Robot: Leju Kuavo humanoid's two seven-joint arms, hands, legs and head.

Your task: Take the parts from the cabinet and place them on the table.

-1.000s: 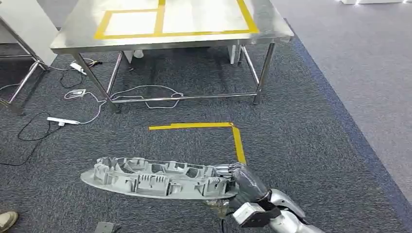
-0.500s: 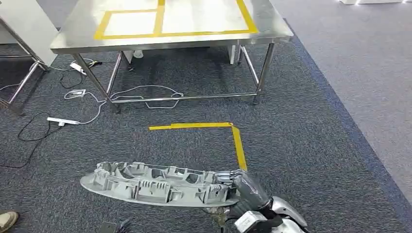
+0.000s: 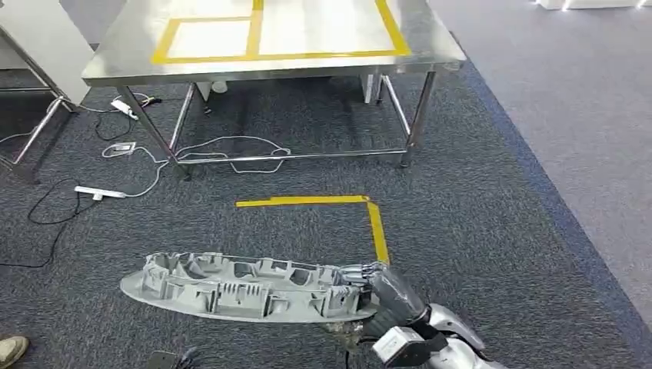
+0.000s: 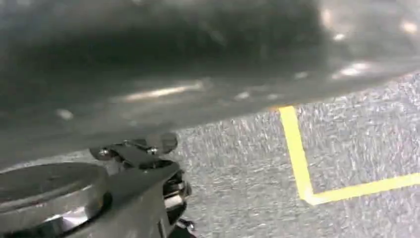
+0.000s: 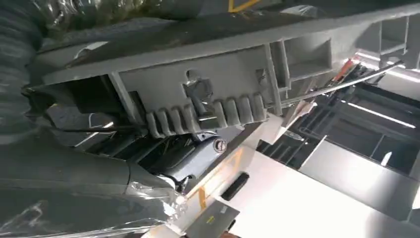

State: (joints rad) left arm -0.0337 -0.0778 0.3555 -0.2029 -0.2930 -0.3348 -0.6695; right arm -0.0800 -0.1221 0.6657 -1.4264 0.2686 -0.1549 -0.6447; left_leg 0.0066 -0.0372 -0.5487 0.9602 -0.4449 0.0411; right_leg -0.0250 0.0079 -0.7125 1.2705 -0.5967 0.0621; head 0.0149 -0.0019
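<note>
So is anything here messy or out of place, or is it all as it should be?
Mostly tidy. The oddities: loose cables and a power strip trail across the carpet under and beside the steel table. The long grey plastic part is held at one end only by the right hand.

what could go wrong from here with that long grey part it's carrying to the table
The right hand holds the long grey plastic part at one end only, so the far end could sag or twist out of its grip. The steel table is still ahead; the part's free end might strike the table edge or a leg. Cables lie on the carpet under the table, a possible snag for the feet.
</note>
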